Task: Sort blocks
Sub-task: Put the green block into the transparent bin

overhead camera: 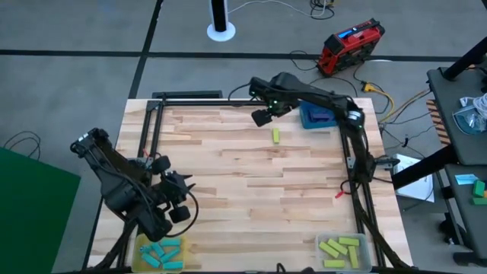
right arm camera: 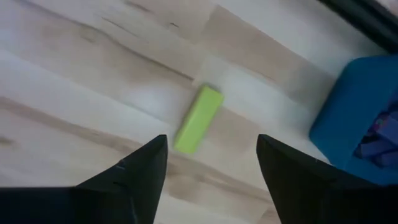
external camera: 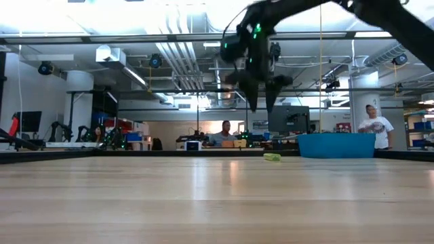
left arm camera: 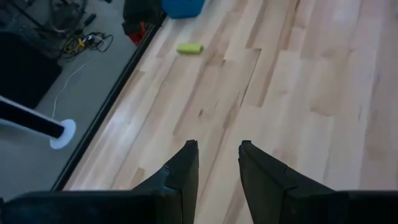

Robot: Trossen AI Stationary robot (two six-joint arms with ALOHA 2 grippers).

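One yellow-green block [overhead camera: 276, 135] [right arm camera: 198, 119] lies flat on the wooden table toward the far right; it also shows in the low view [external camera: 272, 157] and the left wrist view [left arm camera: 189, 48]. My right gripper [overhead camera: 263, 116] [right arm camera: 211, 155] hovers open above the table, just left of and beyond the block, touching nothing. My left gripper [overhead camera: 176, 199] [left arm camera: 217, 155] waits open above the near left of the table. Several cyan-blue blocks [overhead camera: 161, 253] lie in a yellow tray, several yellow-green blocks [overhead camera: 338, 250] in a clear tray.
A blue tray [overhead camera: 317, 116] [right arm camera: 360, 121] with dark purple blocks stands at the far right, close to the lone block. The yellow tray [overhead camera: 139, 251] sits at the near left corner, the clear tray [overhead camera: 320, 255] at the near right. People stand in the room beyond the table.
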